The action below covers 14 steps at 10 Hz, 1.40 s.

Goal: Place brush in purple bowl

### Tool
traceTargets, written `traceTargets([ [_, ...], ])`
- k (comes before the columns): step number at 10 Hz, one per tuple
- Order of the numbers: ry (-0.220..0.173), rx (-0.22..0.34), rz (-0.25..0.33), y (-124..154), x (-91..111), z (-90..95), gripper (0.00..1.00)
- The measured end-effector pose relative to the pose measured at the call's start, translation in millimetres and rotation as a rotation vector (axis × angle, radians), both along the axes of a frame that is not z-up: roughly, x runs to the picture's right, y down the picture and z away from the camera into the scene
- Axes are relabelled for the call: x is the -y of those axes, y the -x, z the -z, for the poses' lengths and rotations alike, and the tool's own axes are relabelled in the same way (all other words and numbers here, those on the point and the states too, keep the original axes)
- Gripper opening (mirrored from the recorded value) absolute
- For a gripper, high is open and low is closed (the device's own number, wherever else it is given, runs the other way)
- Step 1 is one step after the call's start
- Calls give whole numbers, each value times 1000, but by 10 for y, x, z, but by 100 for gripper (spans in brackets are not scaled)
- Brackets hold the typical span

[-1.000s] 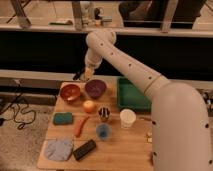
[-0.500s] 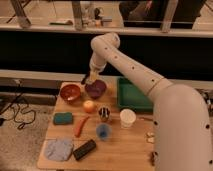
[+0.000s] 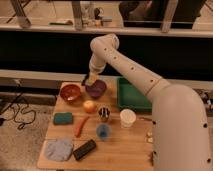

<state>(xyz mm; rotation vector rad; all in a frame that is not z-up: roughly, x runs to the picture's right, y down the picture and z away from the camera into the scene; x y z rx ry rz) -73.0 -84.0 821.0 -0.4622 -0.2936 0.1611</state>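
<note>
Two-finger gripper (image 3: 91, 78) on the white jointed arm (image 3: 131, 70) positioned well above the back of the wooden table (image 3: 130, 147), directly above the left rim of the round, deep, dark purple plastic bowl (image 3: 96, 88). Fingers shut or nearly so; contents of the gripper: cannot tell. A dark sliver at the gripper's left side noted, possibly the slim dark brush; not confirmed, and brush location otherwise not established. Purple bowl seated upright near the table's rear edge, just right of the round orange-red bowl (image 3: 70, 92) and just left of the green rectangular tray (image 3: 132, 95). Round pale orange fruit (image 3: 89, 106) lying just in front of the gap between the two bowls. Small metallic cup (image 3: 104, 114) to the right of the fruit; white paper cup (image 3: 128, 118) further right, in front of the tray. Teal rectangular sponge (image 3: 63, 118) at the left side of the table; orange carrot (image 3: 81, 126) lying at a slant beside it. Small blue cup (image 3: 103, 131) in front of the metallic cup. Crumpled grey-blue cloth (image 3: 59, 149) at the front left corner, with the black rectangular block (image 3: 84, 149) touching or nearly touching its right edge. Small unidentified items along the right edge of the table, partly hidden by the arm.
</note>
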Motion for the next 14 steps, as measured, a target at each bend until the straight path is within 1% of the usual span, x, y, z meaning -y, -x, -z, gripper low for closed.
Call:
traceTargets([
  [6,5,-2,5,25,-14,-22,0],
  [11,16,-9,45,219,-69,-135,0],
  [14,11,-6,67,358,-28,-179,0],
])
